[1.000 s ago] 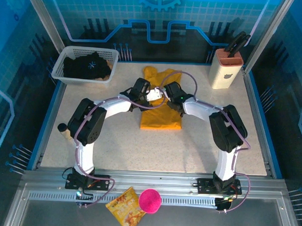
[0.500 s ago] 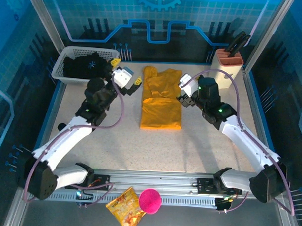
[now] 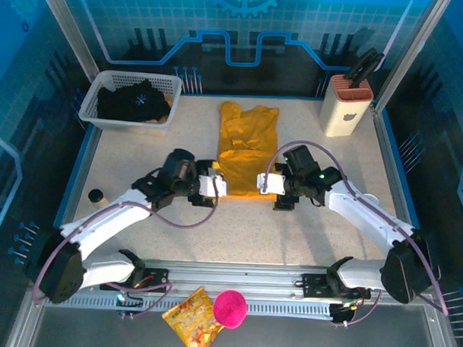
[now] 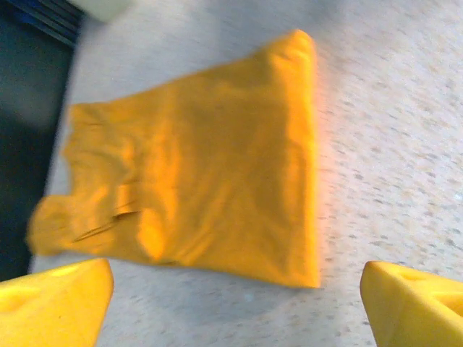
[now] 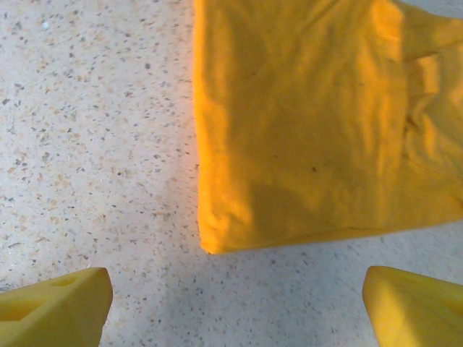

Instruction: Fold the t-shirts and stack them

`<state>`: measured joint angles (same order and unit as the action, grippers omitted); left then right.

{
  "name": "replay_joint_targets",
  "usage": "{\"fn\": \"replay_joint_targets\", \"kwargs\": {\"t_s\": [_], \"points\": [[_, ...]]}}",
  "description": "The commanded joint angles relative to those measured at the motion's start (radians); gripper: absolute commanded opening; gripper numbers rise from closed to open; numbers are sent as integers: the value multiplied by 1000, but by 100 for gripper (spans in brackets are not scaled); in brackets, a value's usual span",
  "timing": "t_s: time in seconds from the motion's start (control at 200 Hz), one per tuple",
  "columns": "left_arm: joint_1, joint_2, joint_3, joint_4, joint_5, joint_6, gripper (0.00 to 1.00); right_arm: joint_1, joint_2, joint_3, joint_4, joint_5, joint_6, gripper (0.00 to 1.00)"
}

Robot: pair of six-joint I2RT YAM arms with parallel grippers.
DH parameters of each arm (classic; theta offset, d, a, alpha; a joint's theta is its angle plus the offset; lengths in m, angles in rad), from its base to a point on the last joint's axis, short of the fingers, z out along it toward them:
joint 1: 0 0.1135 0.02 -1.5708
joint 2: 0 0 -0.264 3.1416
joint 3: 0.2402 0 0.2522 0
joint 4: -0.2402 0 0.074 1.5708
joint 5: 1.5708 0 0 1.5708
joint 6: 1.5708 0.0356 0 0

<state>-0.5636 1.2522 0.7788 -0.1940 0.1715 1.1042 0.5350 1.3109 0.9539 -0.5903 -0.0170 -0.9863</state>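
Observation:
The mustard-orange t-shirt (image 3: 247, 155) lies on the table folded into a long narrow strip, collar end far and hem near. My left gripper (image 3: 214, 186) stands open beside its near-left corner, and my right gripper (image 3: 266, 182) stands open beside its near-right corner. In the left wrist view the shirt (image 4: 202, 166) lies just beyond my open gripper (image 4: 235, 303), with bare table between the fingers. The right wrist view shows the shirt's corner (image 5: 325, 123) just ahead of my open gripper (image 5: 235, 303). The black t-shirt (image 3: 135, 103) with a white starburst sits crumpled in the basket.
A white basket (image 3: 87, 111) stands at the back left and a knife block (image 3: 346, 105) at the back right. A small beige cylinder (image 3: 98, 196) sits near the left edge. A snack bag (image 3: 192, 320) and a pink cup (image 3: 229, 308) lie on the front rail.
Both arms left the middle of the orange shirt, swung out to its sides, then moved to its near corners. The shirt lies as before.

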Motion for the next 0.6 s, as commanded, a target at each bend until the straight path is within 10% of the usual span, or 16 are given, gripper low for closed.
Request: {"fn": "replay_joint_targets", "kwargs": {"t_s": [0.0,0.596], "points": [[-38,126,74,-87,-72,121,84,14,92,16,1,-10,-59,88],[-39,390,164,-43,-91,157,79,-23,377,94,73,17,-64,68]]}}
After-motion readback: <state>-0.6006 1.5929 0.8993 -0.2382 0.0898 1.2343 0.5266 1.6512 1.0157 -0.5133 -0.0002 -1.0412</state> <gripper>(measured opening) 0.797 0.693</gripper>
